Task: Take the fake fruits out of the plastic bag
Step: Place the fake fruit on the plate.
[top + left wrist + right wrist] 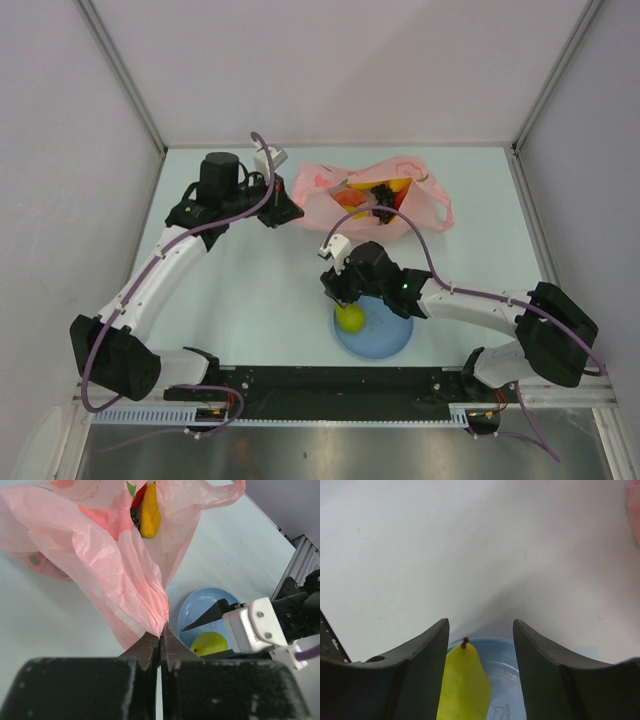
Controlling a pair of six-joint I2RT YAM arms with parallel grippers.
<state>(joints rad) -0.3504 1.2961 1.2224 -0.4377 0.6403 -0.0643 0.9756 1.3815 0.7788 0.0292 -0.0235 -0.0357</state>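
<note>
The pink plastic bag [320, 195] lies at the back of the table with its mouth open upward. Inside it I see fake fruits [352, 200], among them a yellow one [150, 515] beside red and green pieces. My left gripper [161, 636] is shut on a gathered edge of the plastic bag [100, 545]. A yellow-green pear [350, 318] rests on the blue plate [385, 340]. My right gripper [480, 624] hangs open just over the plate [505, 670], with the pear [465, 685] against its left finger and a gap to the right finger.
White walls enclose the table on the left, back and right. Both arm bases and a black rail run along the near edge. The plate sits in front of the bag, close to the right arm's forearm [470, 305].
</note>
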